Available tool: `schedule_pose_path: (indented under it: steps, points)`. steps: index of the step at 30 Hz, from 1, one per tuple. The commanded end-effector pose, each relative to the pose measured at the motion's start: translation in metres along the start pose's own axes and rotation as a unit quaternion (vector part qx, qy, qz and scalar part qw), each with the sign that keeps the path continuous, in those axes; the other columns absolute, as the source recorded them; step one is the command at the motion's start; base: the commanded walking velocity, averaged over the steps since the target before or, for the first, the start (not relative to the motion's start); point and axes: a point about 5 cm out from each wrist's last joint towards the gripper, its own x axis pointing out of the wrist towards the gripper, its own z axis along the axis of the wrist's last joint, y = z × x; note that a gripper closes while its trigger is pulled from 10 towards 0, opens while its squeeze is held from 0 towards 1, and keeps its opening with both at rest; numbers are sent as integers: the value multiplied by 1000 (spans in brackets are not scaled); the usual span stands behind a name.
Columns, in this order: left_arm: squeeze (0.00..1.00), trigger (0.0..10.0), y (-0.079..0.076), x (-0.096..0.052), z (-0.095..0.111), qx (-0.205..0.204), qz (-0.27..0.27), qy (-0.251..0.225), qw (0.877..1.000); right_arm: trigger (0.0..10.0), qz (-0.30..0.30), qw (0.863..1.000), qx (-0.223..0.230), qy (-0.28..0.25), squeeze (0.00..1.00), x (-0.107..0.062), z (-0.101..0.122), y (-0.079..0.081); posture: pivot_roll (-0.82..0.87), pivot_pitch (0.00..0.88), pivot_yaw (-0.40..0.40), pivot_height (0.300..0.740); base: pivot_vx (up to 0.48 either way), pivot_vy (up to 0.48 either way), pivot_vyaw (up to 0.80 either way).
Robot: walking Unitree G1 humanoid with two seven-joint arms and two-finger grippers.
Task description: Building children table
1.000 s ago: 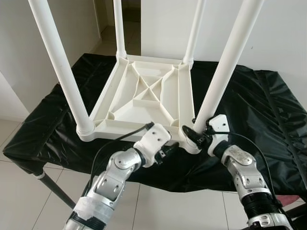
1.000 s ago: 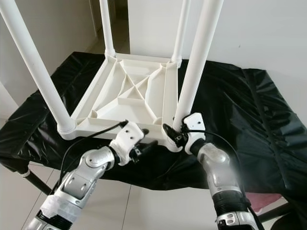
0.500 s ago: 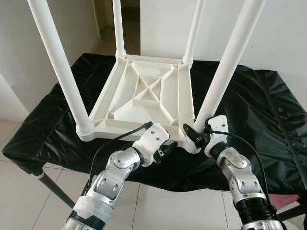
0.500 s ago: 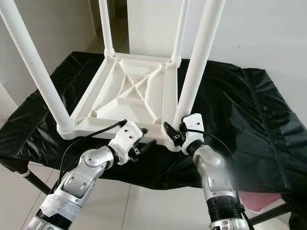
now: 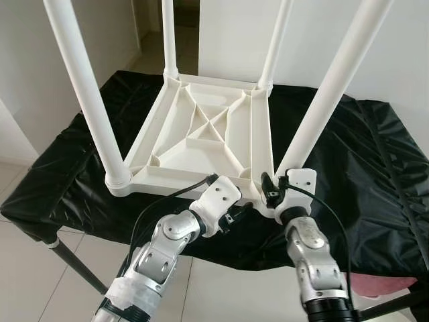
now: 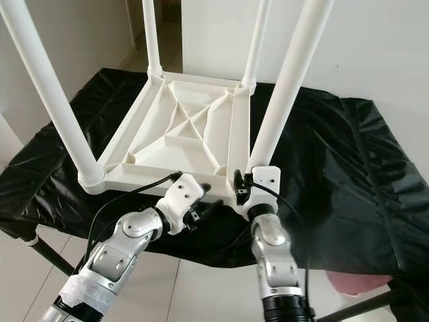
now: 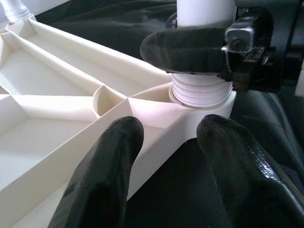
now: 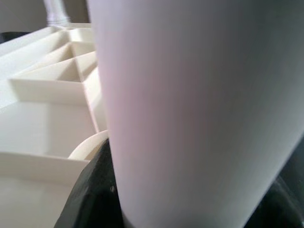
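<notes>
Upturned white kids' tabletop point(image 5: 201, 144) lies on the black-draped table point(image 5: 348, 161), four legs up. Right hand point(image 5: 276, 192) pinches the near-right leg point(image 5: 315, 127) just above its screw socket; thread rings visible, so prob. not fully seated. Left hand point(image 5: 236, 213), fingers spread, sits at the tabletop's near edge beside that corner. Keep leg vertical, twist w/o cross-threading, brace the frame.

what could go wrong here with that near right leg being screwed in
Thread still shows above the corner socket, and the leg leans, so it may seat crooked or cross-thread. The right gripper clamps the leg's very base, so the long upper part could wobble. The upturned tabletop sits near the edge of the black-covered bench, with the left gripper open at its corner, so twisting may slide it.
</notes>
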Motion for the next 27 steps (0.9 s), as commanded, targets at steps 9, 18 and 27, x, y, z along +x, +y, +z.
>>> schedule_pose_path:
  steps: [9,18,27]
  points:
    - [0,10000,1,-3,-2,9,20,4,1000,10000,-25,999,3,19,1000,-4,-5,-9,-43,45,-40,740,0,0,0]
    - [0,10000,2,-2,-1,15,14,5,1000,10000,45,999,10,-2,1000,-4,2,-10,-49,42,-26,740,0,0,0]
    - [0,10000,11,0,1,26,19,5,999,10000,182,982,-38,-26,0,3,13,-21,-63,46,-18,740,0,0,0]
